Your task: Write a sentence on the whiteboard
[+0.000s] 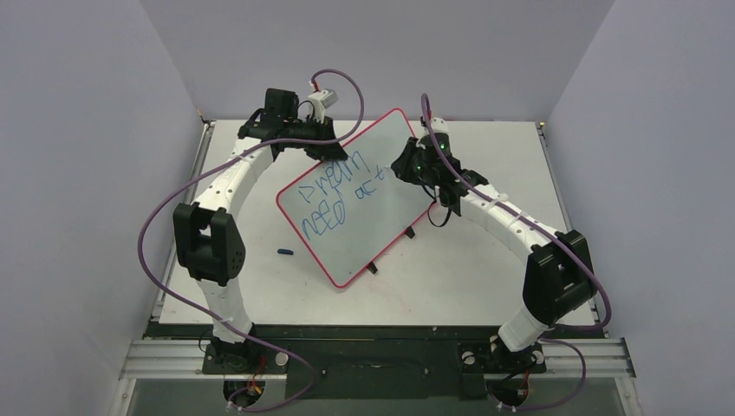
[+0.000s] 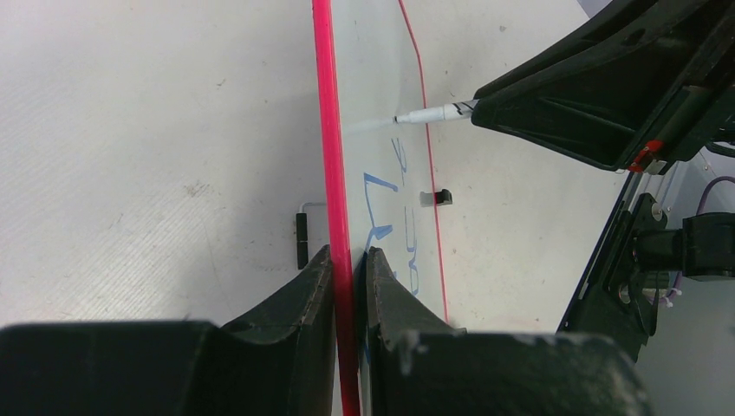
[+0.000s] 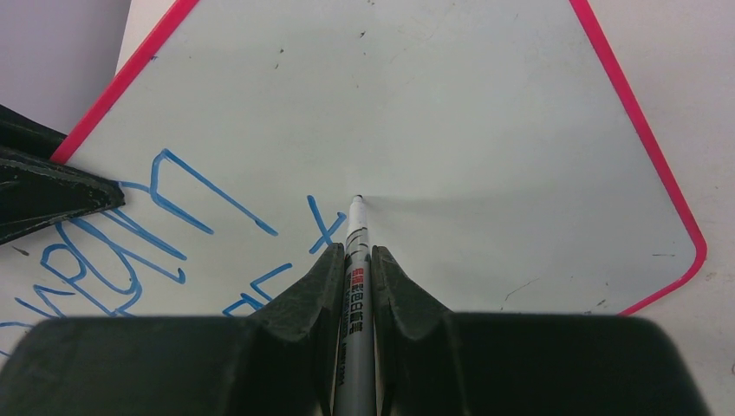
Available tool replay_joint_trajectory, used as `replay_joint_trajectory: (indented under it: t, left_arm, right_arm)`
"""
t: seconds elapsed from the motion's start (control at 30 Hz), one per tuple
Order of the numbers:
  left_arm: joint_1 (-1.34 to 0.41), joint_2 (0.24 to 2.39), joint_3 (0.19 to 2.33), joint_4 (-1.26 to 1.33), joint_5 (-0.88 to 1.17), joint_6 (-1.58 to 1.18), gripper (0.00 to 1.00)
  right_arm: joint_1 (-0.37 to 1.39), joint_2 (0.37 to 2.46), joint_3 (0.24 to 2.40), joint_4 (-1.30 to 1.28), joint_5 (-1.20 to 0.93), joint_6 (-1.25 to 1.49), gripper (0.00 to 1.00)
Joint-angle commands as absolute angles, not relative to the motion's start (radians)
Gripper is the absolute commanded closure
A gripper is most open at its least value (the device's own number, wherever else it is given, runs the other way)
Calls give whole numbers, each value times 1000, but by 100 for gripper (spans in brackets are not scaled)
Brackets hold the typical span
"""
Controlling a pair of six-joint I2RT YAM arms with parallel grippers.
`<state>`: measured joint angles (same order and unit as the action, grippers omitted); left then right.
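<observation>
Right hand (image 3: 355,253) clamps marker (image 3: 354,221), tip on whiteboard (image 3: 485,130); left hand (image 2: 348,253) pinches its rim (image 2: 333,173); sentence (image 1: 322,218) shows "need".

The board (image 1: 386,221), white with a thin red rim and rounded corners, sits askew in mid-table (image 1: 485,277), one corner pointing to the far side, with two black clips (image 1: 412,232) on its near-right edge. The sentence (image 1: 332,198) runs in two rows of wobbly blue letters across the board's left half.

On the whiteboard (image 1: 390,217) we read the sentence (image 1: 325,219) only loosely: something like "Dream" over "need", then "ac t". The marker (image 3: 354,260) bore red-and-black print we couldn't decipher.
</observation>
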<state>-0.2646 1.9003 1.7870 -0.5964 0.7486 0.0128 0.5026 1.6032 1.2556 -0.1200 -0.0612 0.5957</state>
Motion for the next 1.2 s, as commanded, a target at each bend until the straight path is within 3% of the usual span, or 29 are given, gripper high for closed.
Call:
replay_joint_trajectory:
  t: [0.0, 0.67, 1.17]
  left_arm:
    - [-298, 1869, 1808, -647, 764, 122, 100]
    - [-298, 1870, 1810, -647, 762, 121, 100]
    - [-298, 1867, 1810, -649, 763, 123, 100]
  right_arm:
    - [495, 1612, 1290, -70, -75, 606, 100]
    - [496, 1530, 1124, -51, -74, 613, 100]
    - [496, 1509, 1250, -78, -64, 618, 100]
